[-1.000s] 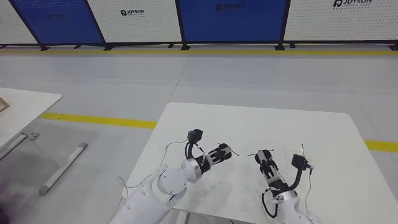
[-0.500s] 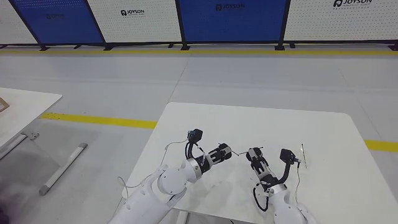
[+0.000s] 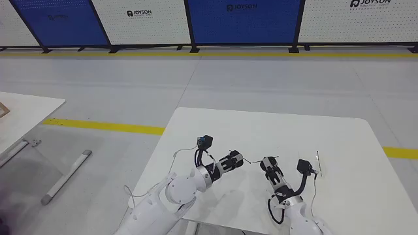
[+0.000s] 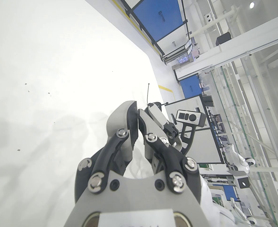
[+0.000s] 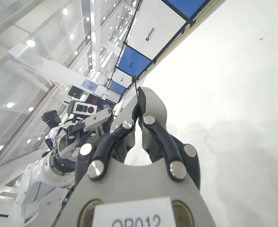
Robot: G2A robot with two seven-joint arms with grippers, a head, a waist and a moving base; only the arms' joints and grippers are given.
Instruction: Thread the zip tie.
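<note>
Plainly the threading is not done yet: both grippers hover well above the table (image 3: 261, 125), but their tips sit just apart and nothing is through the head. My right gripper (image 5: 140, 93) is pinched tight on the tie (image 5: 134, 80), with the head poking past the fingertips. My left gripper (image 4: 138, 115) is closed down narrow too, a thin dark tail (image 3: 247, 162) jutting toward the right one; it is not the same tie. Left to do, I judge: line tail to head and push through. Count: two grippers, two held ties, one spare tie (image 3: 319, 160) flat beside the right arm.
</note>
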